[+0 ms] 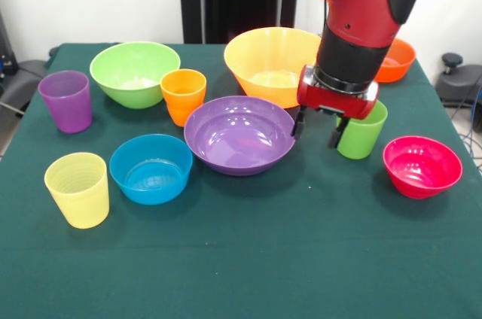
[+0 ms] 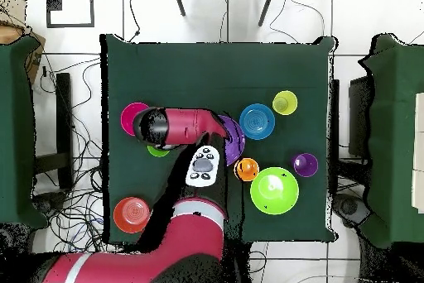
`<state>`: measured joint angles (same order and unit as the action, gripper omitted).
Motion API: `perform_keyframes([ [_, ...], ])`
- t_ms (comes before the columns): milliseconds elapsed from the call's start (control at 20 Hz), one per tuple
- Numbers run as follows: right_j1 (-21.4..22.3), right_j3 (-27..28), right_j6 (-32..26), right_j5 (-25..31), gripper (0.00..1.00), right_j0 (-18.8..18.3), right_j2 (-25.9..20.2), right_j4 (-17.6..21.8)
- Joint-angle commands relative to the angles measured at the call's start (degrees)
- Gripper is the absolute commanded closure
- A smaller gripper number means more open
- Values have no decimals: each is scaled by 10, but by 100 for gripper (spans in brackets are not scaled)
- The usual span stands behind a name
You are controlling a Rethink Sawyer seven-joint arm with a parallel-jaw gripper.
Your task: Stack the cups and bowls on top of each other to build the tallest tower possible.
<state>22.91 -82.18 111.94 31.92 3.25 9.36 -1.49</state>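
My gripper [image 1: 318, 129] hangs open just above the cloth, between the right rim of the wide purple bowl [image 1: 239, 135] and the green cup [image 1: 363, 132]. Nothing is between its fingers [image 1: 337, 132]. Behind it stands the large orange-yellow bowl [image 1: 269, 63]. Also on the cloth are the light green bowl [image 1: 134, 72], blue bowl [image 1: 151, 168], pink-red bowl [image 1: 422, 166] and orange-red bowl [image 1: 397, 59]. The purple cup [image 1: 66, 101], orange cup [image 1: 183, 95] and pale yellow cup [image 1: 77, 189] stand upright. No tower shows: every piece stands alone. In the overhead view the arm [image 2: 178, 127] hides the gripper.
The dark green tablecloth [image 1: 248, 259] has open room along its front. Beside the table are a dark chair [image 1: 19, 82] and a stool with cables [image 1: 461, 78]. From overhead, more green-covered tables [image 2: 16, 131] flank this one.
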Motion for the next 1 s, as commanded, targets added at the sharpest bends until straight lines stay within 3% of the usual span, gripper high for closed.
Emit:
perform_keyframes([
  [50, 42, -68, 10, -27, 0, -25, -110, -10],
  [450, 78, -89, 6, -3, 0, -31, -105, 13],
  [1000, 38, -52, 9, 2, 0, -19, -82, 36],
])
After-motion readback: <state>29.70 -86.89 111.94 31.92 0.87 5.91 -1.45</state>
